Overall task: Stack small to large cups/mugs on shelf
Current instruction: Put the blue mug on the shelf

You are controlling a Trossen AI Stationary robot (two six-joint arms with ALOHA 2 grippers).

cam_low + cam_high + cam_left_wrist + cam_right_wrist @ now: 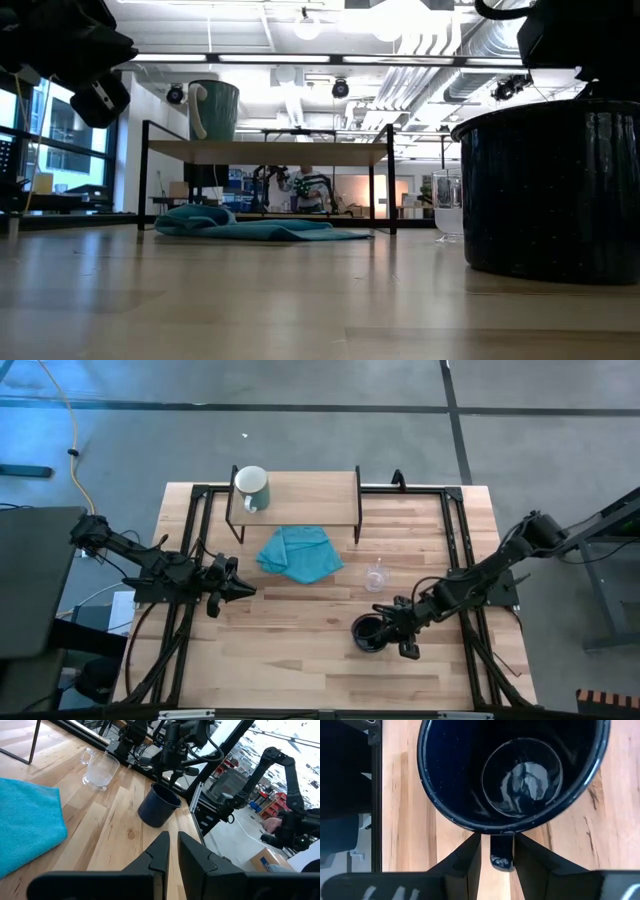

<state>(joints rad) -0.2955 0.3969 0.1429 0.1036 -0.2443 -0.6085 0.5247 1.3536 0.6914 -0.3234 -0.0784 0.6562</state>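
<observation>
No readable writing. Right gripper [497, 851] fingers straddle black mug [367, 632] handle, near worktop [300, 660] front edge. Left gripper [173, 851] nearly closed, empty. Pale mug [251, 487] on shelf [310, 495].

Colours on the light-wood tabletop

The tabletop [300, 650] is showing pale blond planks with darker grain streaks, framed by black metal rails. On it the shelf [300, 495] is wearing the same light wood over thin black legs, and the mug [251, 486] on the shelf is showing pale white-green with a white handle. Just in front of the shelf a cloth [300, 553] is lying in solid teal-blue. The glass cup [376, 576] beside the cloth is looking clear and colourless. The enamel mug [512, 775] is reading glossy blue-black with tiny white flecks along its rim.
</observation>
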